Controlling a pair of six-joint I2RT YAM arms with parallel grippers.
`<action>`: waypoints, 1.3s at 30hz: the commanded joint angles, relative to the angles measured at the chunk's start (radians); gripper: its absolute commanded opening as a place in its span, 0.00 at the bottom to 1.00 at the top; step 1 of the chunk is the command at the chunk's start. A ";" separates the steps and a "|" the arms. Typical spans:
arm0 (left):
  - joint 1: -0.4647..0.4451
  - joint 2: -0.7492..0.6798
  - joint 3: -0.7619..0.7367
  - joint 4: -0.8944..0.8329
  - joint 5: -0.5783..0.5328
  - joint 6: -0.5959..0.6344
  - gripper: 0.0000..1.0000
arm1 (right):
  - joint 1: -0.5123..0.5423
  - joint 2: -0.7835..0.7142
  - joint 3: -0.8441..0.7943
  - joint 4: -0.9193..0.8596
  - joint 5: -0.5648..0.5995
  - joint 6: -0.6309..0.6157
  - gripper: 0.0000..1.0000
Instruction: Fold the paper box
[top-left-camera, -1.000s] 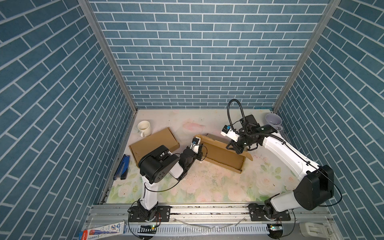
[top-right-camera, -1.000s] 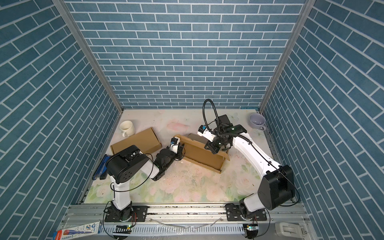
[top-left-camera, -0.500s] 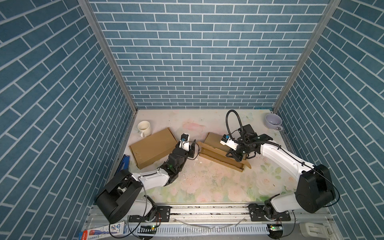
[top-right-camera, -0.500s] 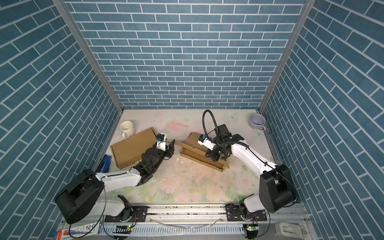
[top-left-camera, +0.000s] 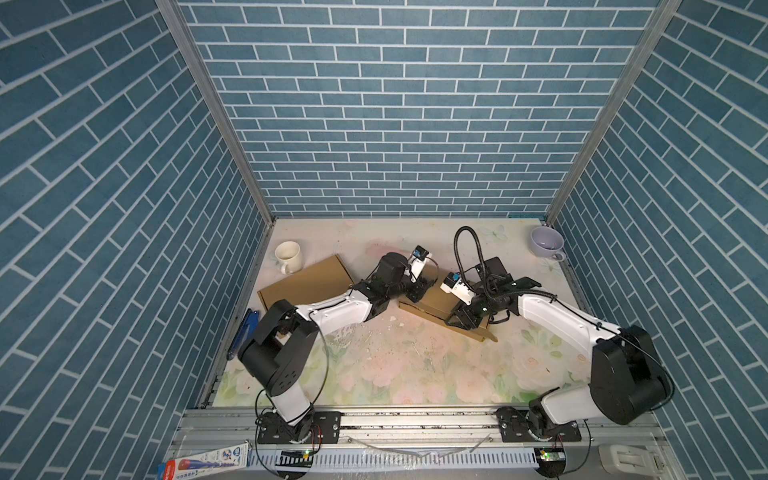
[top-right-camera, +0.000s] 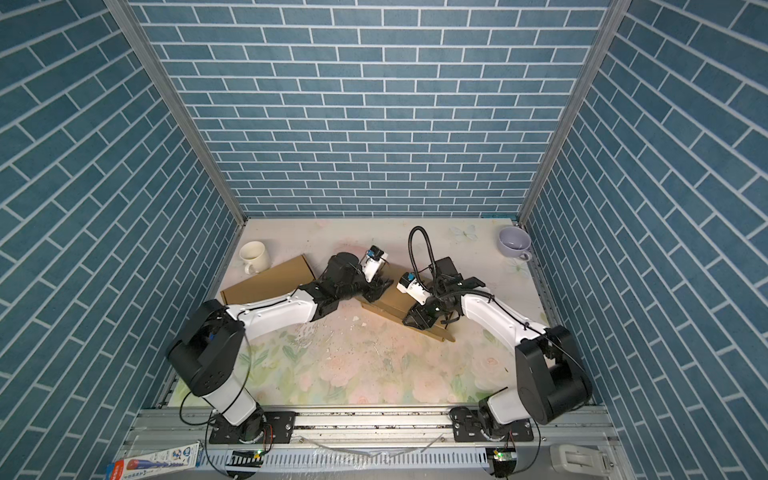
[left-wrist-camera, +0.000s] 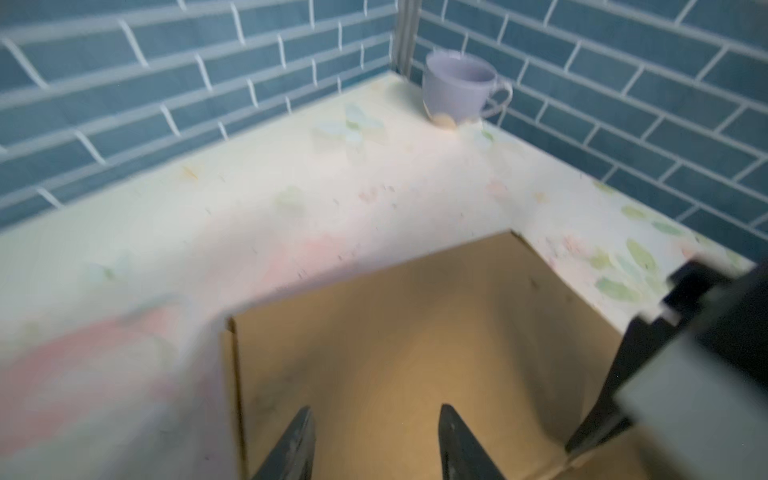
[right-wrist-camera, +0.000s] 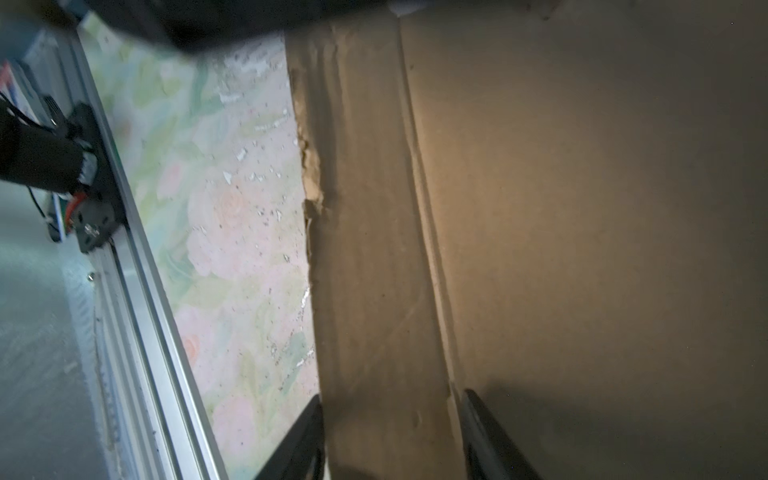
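Jaws of the left gripper (left-wrist-camera: 376, 440) stand spread and pinch nothing; in the left wrist view the part-folded brown cardboard box (left-wrist-camera: 415, 353) lies beneath them, its surface showing in the gap between the 2 dark fingertips (left-wrist-camera: 299, 440); jaws of the right gripper (right-wrist-camera: 395, 436) are parted too, set astride a narrow creased strip along the box's ragged edge; whether those fingers touch the card I cannot tell.

In both top views the box (top-left-camera: 434, 301) (top-right-camera: 392, 301) lies low on the floral-printed worktop (top-left-camera: 415, 374), slightly right of the middle and slanted, its left end farther back than its right; the left gripper (top-left-camera: 417, 291) sits over the left end, the right gripper (top-left-camera: 457, 320) over the near edge toward the right end; the 2 arms reach in from opposite sides and the wrists are close together.

A second brown cardboard box, closed, lies to the left, well apart from the first and partly under the left arm; just beside its far corner stands a white ceramic mug (top-left-camera: 289, 257), upright; a lilac cup (top-left-camera: 546, 244) stands upright in the far right corner; a blue tool (top-left-camera: 243, 332) lies along the left wall.
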 joint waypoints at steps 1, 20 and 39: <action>0.000 0.079 0.025 -0.111 0.121 -0.023 0.48 | -0.050 -0.055 -0.042 0.081 -0.101 0.179 0.55; 0.080 -0.039 0.007 -0.115 -0.020 -0.125 0.52 | -0.235 -0.084 -0.111 0.101 0.239 0.645 0.57; 0.204 0.284 0.320 -0.366 0.174 -0.250 0.75 | -0.550 0.016 -0.301 0.339 -0.107 0.827 0.89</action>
